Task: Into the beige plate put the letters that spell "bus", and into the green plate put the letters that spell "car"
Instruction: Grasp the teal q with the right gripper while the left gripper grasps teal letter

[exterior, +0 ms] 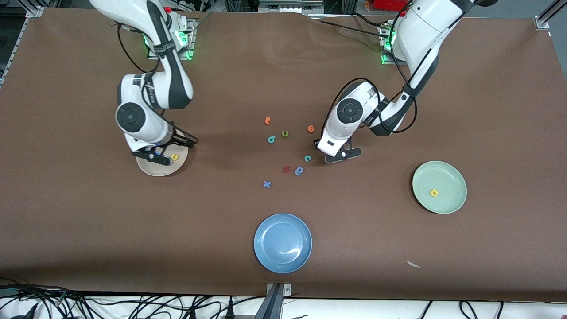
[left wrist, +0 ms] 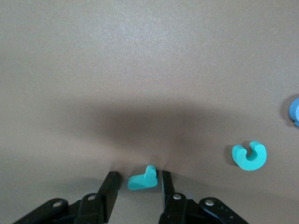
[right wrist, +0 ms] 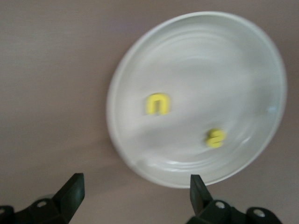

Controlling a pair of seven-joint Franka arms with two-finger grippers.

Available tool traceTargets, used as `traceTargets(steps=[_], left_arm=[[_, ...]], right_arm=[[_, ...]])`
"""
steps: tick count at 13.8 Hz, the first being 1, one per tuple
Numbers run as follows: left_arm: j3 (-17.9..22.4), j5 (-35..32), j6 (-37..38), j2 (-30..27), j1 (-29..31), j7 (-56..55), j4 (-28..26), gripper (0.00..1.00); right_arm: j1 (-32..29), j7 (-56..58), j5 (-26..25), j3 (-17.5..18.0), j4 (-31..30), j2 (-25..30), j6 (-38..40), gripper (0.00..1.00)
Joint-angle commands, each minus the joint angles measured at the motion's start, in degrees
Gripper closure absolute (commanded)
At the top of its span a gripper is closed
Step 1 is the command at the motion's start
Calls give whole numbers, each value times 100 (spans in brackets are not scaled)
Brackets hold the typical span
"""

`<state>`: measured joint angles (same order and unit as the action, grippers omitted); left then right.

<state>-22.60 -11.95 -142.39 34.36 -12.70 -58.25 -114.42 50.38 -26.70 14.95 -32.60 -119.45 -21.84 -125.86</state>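
Table cover [exterior: 88, 212]: matt brown cloth. Blue plate [exterior: 283, 261]: glossy. Beige plate [right wrist: 261, 60]: smooth, glossy. Teal "r" [left wrist: 142, 180]: matt foam.

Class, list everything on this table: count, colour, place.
beige plate: one, right arm's end
green plate: one, left arm's end
blue plate: one, nearest the camera
yellow u, yellow s: in beige plate
yellow a: one, in green plate
teal b, teal c, olive u, orange letters (two), red letter, blue q-shape, blue x: loose, mid-table
paper scrap: one, white, nearer camera than green plate
right gripper: open, over beige plate
left gripper: closing, fingers either side of teal r
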Motion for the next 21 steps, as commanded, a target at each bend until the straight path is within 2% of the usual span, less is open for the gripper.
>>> traceTargets(steps=[1, 4, 6, 9, 11, 13, 17, 21], left_arm=[[19, -176, -34, 0, -66, -204, 7, 59], [19, -176, -26, 9, -83, -266, 7, 61], [19, -185, -26, 9, -83, -257, 7, 63], [19, -194, -26, 18, -75, -240, 16, 67], [19, -203, -26, 35, -75, -240, 68, 69], [19, -203, -26, 62, -75, -240, 78, 72], [19, -203, -26, 62, -75, -196, 78, 75], [28, -212, 106, 27, -13, -100, 244, 77]], right_arm=[[103, -1131, 140, 464, 447, -66, 79, 0], [366, -3394, 193, 930, 983, -504, -236, 1], [804, -4681, 202, 949, 1177, -864, -710, 10], [1184, -6107, 202, 949, 1720, -1523, -1125, 11], [1229, -6504, 411, 975, 2091, -1779, -1134, 11], [1220, -6506, 912, 1186, 2206, -1868, -1143, 12], [1220, -6541, 1063, 1352, 2180, -2000, -1143, 16], [1229, -6559, 1063, 1371, 2136, -2009, -1081, 22]])
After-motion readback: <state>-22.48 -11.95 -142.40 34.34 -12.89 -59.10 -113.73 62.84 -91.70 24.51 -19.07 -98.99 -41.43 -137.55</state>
